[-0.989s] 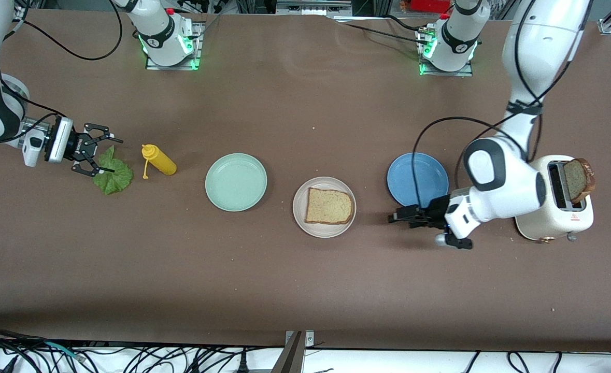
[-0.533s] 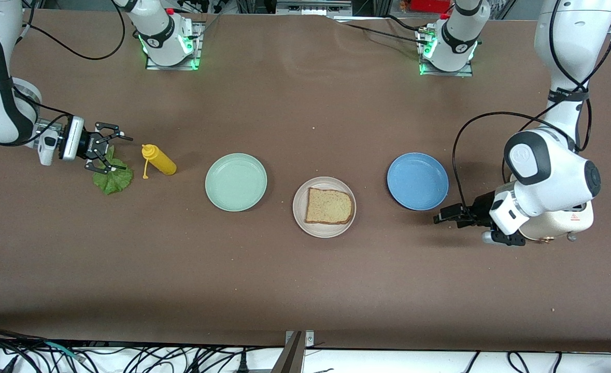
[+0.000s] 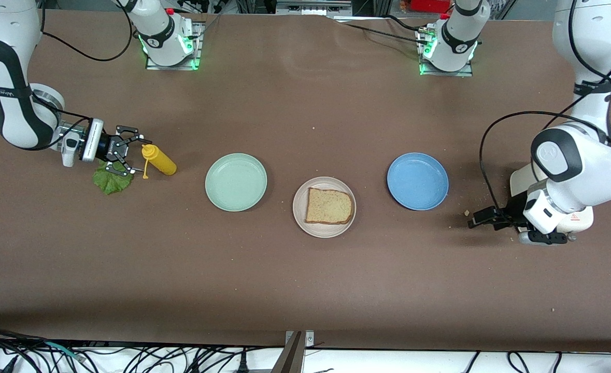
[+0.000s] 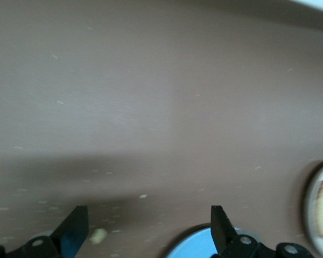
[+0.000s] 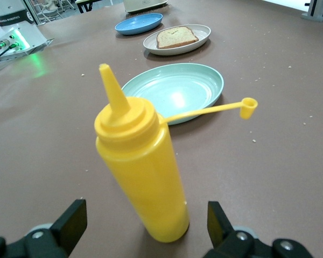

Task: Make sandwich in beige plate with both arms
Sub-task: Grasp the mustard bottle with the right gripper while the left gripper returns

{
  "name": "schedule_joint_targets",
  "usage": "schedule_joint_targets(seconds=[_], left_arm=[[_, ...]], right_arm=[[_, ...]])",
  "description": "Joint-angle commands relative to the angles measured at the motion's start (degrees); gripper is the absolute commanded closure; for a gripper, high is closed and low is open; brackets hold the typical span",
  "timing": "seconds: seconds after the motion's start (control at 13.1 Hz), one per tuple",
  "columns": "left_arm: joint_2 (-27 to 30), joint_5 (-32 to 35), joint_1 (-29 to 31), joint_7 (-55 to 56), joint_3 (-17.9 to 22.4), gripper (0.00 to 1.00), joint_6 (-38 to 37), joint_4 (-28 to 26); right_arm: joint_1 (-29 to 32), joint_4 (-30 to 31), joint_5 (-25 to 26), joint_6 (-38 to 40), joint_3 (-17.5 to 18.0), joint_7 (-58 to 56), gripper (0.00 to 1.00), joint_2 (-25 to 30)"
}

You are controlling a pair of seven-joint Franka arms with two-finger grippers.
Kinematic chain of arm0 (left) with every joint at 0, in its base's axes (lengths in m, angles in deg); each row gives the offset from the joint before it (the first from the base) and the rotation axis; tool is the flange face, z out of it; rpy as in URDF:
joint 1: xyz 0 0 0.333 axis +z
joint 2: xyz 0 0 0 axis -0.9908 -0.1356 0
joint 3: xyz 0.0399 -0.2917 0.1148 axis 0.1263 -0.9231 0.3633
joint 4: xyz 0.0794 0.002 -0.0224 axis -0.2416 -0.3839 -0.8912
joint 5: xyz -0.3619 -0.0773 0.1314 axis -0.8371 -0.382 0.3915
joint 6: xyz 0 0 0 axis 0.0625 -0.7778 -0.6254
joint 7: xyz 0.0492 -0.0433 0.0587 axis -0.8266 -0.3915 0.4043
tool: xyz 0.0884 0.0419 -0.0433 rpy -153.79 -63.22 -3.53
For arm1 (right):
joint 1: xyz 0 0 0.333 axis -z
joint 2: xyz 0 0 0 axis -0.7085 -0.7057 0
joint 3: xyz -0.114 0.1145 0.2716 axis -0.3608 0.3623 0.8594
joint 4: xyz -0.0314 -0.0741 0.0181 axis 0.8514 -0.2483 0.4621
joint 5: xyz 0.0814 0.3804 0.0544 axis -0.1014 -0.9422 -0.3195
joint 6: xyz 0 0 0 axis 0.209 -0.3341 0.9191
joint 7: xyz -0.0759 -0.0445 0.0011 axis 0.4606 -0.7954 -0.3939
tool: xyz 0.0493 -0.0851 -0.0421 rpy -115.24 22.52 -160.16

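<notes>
Bread: 1 slice [image 3: 329,206] is lying flat on the beige plate [image 3: 300,215] at mid-table, between the mint-green plate [image 3: 236,182] and the blue plate [image 3: 417,181]. No lettuce or 2nd slice is on it, so the sandwich is judged about 1/3 built.

Right gripper [image 3: 129,150] is held low near the table edge at the right arm's end, jaws wide open and empty, aimed at the yellow squeeze bottle [image 3: 158,159]. In the right wrist view the bottle [image 5: 140,166] is framed between the fingers, uncapped, cap dangling on its strap. The lettuce leaf [image 3: 111,180] is lying on the table under the gripper, just beside the bottle.

Left gripper [image 3: 484,217] is held well above the table at the left arm's end, between the blue plate and the toaster [image 3: 577,221], open, nothing held.

Step in hand is judged to be a pickup by the right arm: bottle or lettuce, cannot be told. Next move calls for jaws to be closed squarely around the target, then a carry to the beige plate.
</notes>
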Motion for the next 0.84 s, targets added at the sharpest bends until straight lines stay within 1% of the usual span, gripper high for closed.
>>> schedule_joint_targets(seconds=[0.0, 0.08, 0.15, 0.23, 0.38, 0.53, 0.68, 0.76], left_arm=[[5.3, 17.7, -0.4, 0.4, -0.1, 0.0, -0.3, -0.9], [6.1, 19.5, -0.4, 0.4, -0.1, 0.0, -1.7, -0.8], [7.0, 20.1, -0.5, 0.4, -0.2, 0.0, -3.5, -0.6], [8.0, 20.1, -0.5, 0.4, -0.2, 0.0, -5.3, -0.1], [9.6, 20.1, -0.5, 0.4, -0.4, 0.0, -10.8, 1.6], [11.0, 20.5, -0.5, 0.3, -0.6, 0.0, -16.7, 2.6], [11.2, 22.5, -0.6, 0.3, -0.7, 0.0, -24.9, 7.3], [12.5, 22.9, -1.4, 0.3, -0.6, 0.0, -27.9, 8.7]], right_arm=[[-0.2, -0.3, -1.7, -0.2, 0.1, -1.6, 0.01, -0.8], [-0.2, -0.5, -2.2, -0.2, 0.4, -1.6, 0.01, -1.0], [-0.2, -0.6, -4.2, -0.1, 1.0, -2.2, 0.01, -1.1], [-0.3, -0.6, -5.2, -0.1, 1.3, -3.2, 0.01, -1.9], [-0.3, -0.7, -8.2, -0.1, 2.5, -5.3, 0.01, -3.2], [-0.3, -0.7, -9.3, -0.2, 2.9, -5.6, 0.01, -3.8], [-0.2, -0.8, -10.5, -0.1, 2.9, -6.8, 0.01, -4.6], [-0.3, -0.8, -11.2, -0.1, 3.1, -7.8, 0.05, -4.9]])
